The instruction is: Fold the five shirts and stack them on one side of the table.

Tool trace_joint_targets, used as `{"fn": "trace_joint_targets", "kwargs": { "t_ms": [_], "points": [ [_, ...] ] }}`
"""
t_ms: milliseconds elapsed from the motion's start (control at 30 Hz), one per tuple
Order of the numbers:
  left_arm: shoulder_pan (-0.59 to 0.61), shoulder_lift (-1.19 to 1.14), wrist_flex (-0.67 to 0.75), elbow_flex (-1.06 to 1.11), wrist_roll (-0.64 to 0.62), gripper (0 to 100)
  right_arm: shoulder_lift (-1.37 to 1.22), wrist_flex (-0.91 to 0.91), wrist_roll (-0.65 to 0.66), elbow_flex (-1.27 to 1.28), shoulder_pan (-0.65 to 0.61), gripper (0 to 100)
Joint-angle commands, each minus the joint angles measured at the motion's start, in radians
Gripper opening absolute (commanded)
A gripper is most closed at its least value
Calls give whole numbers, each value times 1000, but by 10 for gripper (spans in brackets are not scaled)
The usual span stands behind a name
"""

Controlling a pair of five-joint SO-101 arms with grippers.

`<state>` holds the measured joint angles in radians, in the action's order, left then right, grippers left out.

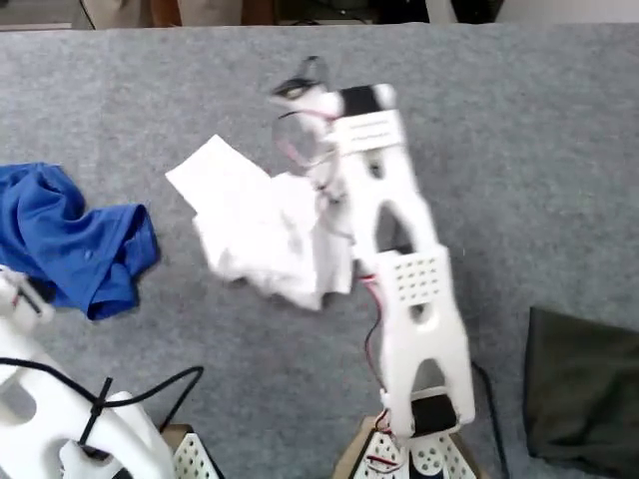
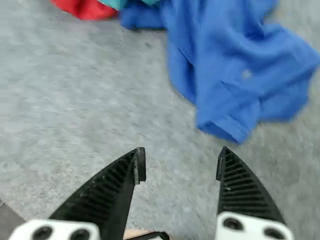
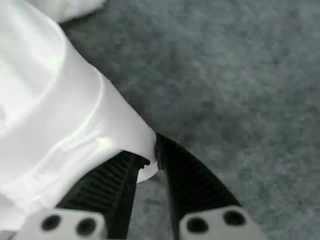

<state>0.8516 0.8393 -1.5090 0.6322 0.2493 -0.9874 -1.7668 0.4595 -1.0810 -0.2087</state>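
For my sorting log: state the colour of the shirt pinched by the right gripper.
White crumpled cloth shirt; clearest in the right wrist view.

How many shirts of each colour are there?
White shirt: 1
Blue shirt: 1
Dark shirt: 1
Red shirt: 1
Teal shirt: 1
Total: 5

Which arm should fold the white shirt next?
Probably the right. The right gripper is shut on an edge of the white shirt. The left gripper hangs open over the table near the blue shirt, away from the white one.
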Motion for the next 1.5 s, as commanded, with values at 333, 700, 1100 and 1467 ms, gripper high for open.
{"fn": "trace_joint_targets", "kwargs": {
  "t_ms": [333, 700, 1100, 1467],
  "points": [
    [-537, 4, 258, 146, -164, 239, -22, -18, 207, -25, 443, 5],
    [-744, 4, 313, 201, -269, 236, 94, -18, 256, -35, 458, 247],
    [-577, 4, 307, 201, -262, 236, 225, 61, 173, -27, 31, 260],
    [-568, 12, 247, 199, -262, 236, -25, 104, 124, -36, -73, 168]
  ]
}}
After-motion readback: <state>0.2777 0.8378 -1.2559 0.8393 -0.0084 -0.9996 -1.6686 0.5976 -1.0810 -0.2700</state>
